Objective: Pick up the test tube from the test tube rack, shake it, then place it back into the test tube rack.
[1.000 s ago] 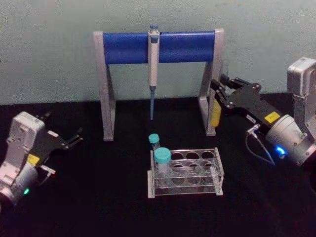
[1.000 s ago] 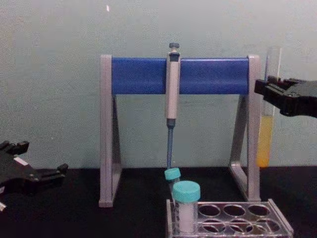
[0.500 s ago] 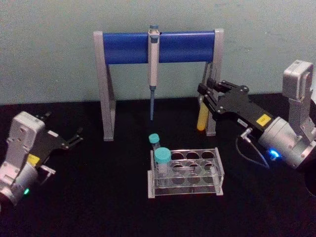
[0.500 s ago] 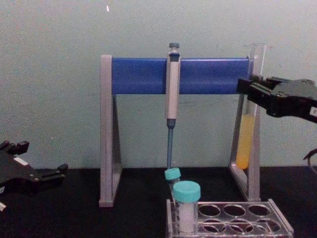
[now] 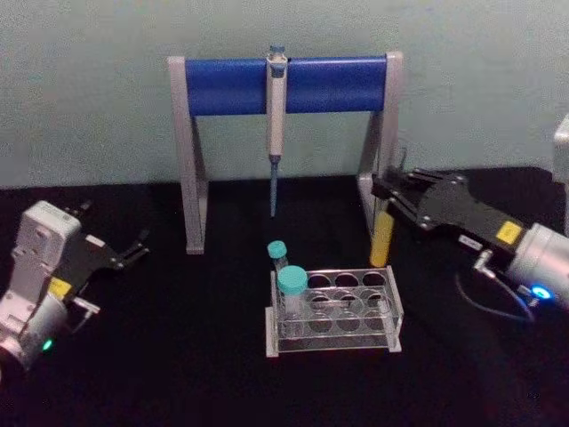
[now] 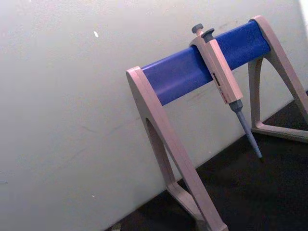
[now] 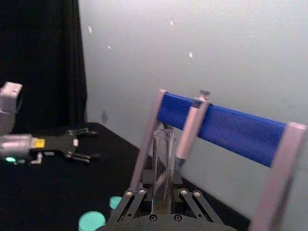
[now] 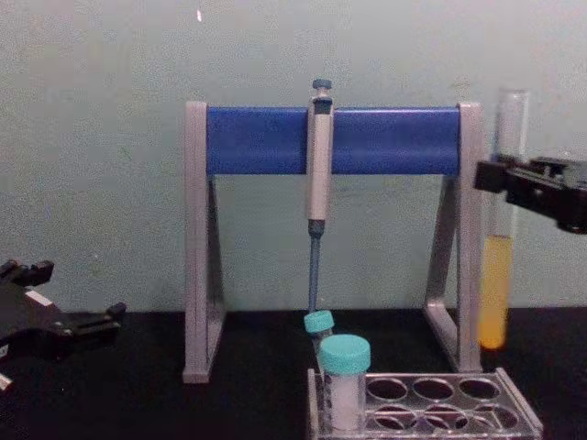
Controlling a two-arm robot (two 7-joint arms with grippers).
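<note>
Head view: the right gripper (image 5: 391, 191) has swung the test tube (image 5: 382, 238) back right and lower. Its fingers are clamped on the glass, with the tube bottom just over the rack's (image 5: 397, 311) back right corner. My guess is more shaking is next. The left gripper (image 5: 132, 249) is parked at left, fingers spread.

Chest view: the tube's upright, clear and uncapped, with yellow-orange liquid in the lower part.

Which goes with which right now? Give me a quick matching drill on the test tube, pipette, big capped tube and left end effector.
1 test tube
2 pipette
3 big capped tube
4 left end effector

a standing in the rack
b open, far left
c hanging on the blue stand
d gripped upright by the right end effector

Pairs: 1-d, 2-c, 3-a, 4-b
</note>
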